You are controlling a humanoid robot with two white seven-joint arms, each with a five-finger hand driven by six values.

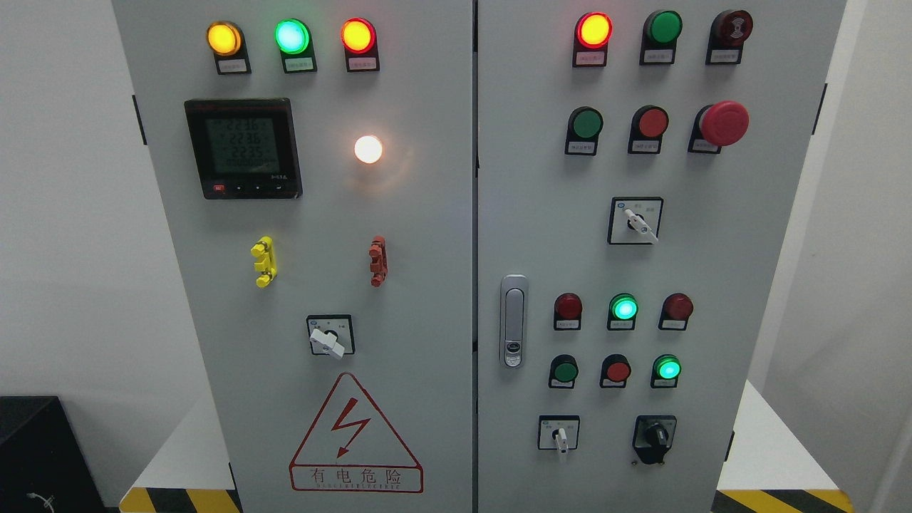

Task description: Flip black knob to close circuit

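— Grey steel cabinet, two doors, filling most of the head view. Where to find the black knob?

— Black knob at about five o'clock from the centre, low on the right door, bottom row, on a dark mount. Just to its left, at nine o'clock from it, a small white-handled selector.

— And above?

— Straight up at twelve o'clock, a lit green lamp, with a red button and a green button along the same row. Higher still, another white-handled switch, then a red mushroom button near one o'clock.

— Left door?

— Digital meter at ten o'clock, glowing white lamp beside it, amber, green and orange-red lamps across the top. Yellow clip and red clip mid-door, white selector below, red-bordered hazard triangle at six o'clock.

— Door latch?

— Silver handle by the seam, on the right door's inner edge.

— Hands?

— None to be seen, neither left nor right; impossible to tell wide, narrow or holding. Nothing touching the knob.
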